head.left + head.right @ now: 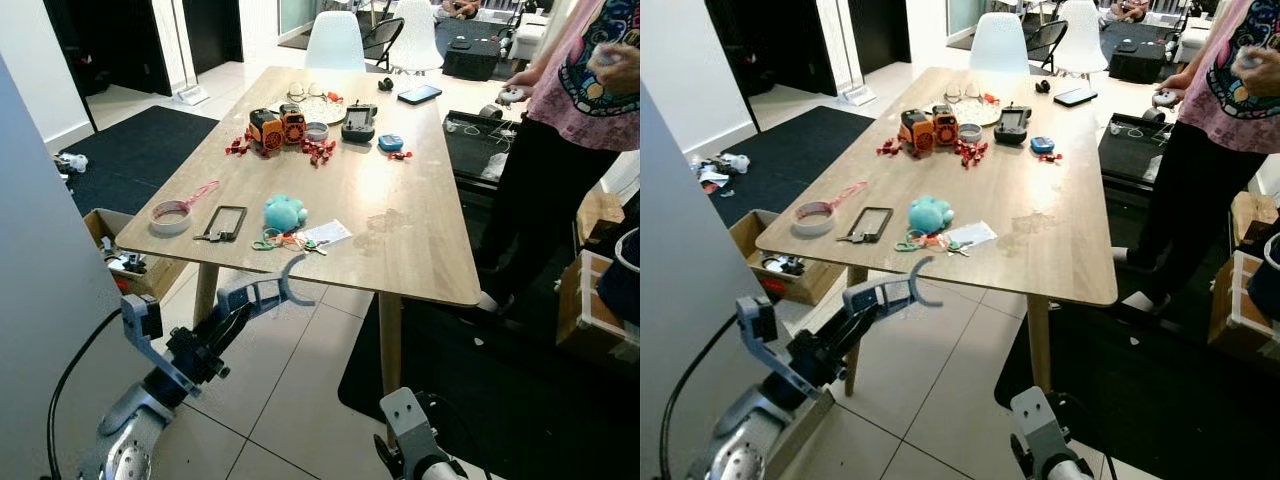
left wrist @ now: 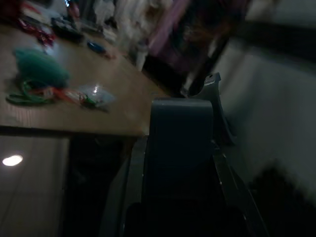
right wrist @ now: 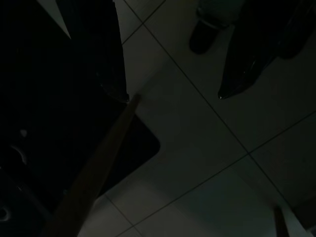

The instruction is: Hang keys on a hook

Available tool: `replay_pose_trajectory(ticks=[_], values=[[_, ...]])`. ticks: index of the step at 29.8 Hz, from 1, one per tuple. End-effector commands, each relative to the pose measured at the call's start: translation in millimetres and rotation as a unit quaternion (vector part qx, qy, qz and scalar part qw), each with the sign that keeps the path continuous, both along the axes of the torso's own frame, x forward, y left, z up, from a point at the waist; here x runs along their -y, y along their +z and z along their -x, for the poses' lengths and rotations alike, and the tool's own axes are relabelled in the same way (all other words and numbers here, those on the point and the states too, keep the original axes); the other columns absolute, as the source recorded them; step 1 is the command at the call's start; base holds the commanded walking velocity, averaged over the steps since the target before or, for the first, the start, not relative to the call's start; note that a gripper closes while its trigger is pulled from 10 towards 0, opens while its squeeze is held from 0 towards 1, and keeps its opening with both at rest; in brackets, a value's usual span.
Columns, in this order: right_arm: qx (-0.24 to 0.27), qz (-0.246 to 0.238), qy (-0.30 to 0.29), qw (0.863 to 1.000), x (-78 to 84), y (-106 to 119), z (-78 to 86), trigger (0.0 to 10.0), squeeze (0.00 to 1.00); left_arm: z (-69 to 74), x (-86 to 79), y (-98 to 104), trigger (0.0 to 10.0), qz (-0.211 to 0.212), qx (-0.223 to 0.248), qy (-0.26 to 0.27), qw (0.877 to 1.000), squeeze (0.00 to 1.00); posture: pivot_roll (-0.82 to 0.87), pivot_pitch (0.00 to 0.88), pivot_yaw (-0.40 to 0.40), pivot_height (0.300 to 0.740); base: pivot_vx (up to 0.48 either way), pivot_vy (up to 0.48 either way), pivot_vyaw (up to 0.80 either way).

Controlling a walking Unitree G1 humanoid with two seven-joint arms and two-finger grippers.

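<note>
A bunch of keys (image 1: 283, 242) with a green ring and coloured tags lies near the front edge of the wooden table (image 1: 420, 250), just in front of a teal plush toy (image 1: 284, 212). In the left wrist view the keys (image 2: 42, 94) lie on the tabletop ahead. My left gripper (image 1: 290, 278) is raised in front of the table, just above its front edge and near the keys, holding a grey-blue hook. My right arm (image 1: 410, 440) hangs low by the floor. Its gripper (image 3: 170, 74) is open over the tiles with nothing in it.
A tape roll (image 1: 171, 215), a black frame (image 1: 226, 222), orange toys (image 1: 278, 127) and small gadgets are spread over the table. A person (image 1: 580, 100) stands at its right side. A cardboard box (image 1: 110, 240) sits on the floor at left, and a grey panel (image 1: 40, 300) is close on my left.
</note>
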State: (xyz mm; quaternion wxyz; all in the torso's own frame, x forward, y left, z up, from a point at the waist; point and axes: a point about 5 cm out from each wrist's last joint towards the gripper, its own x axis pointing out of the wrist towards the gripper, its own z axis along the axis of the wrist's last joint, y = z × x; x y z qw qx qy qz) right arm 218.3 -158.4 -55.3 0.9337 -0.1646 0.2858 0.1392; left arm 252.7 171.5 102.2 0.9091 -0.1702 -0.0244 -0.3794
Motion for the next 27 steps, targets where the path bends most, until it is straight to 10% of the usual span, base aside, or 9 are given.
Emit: replay_pose_trajectory(ticks=[1, 2, 6, 12, 27], values=[[-0.005, -0.002, -0.001, 1.0, -0.2, -1.8, 2.5, 10.0, 0.0, 2.1, 1.1, -18.0, 10.0, -0.092, -0.015, -0.013, 0.996, 0.0, 0.04, 0.045, -0.01, 0.74, 0.0, 0.0, 0.0], [-0.006, -0.002, -0.003, 1.0, -1.2, -2.1, 2.8, 10.0, 0.0, 10.0, 0.7, -55.4, 10.0, -0.244, -0.043, -0.028, 0.968, 0.0, 0.03, 0.045, -0.002, 0.74, 0.0, 0.0, 0.0], [-0.005, -0.004, -0.004, 1.0, -2.9, -2.4, 3.4, 10.0, 0.0, 18.2, -4.4, -81.6, 10.0, -0.327, -0.09, -0.006, 0.941, 0.0, 0.03, 0.047, 0.002, 0.74, 0.0, 0.0, 0.0], [-0.007, -0.007, -0.006, 1.0, -4.8, -3.6, 5.2, 10.0, 0.0, 18.9, -15.4, -108.5, 10.0, -0.328, -0.148, 0.155, 0.92, 0.0, 0.04, 0.052, -0.002, 0.74, 0.0, 0.0, 0.0], [-0.013, -0.004, -0.01, 1.0, -5.3, -3.7, 3.6, 10.0, 0.0, 58.0, -8.9, -163.5, 10.0, -0.312, -0.313, 0.254, 0.86, 0.0, 0.04, 0.058, -0.002, 0.74, 0.0, 0.0, 0.0]])
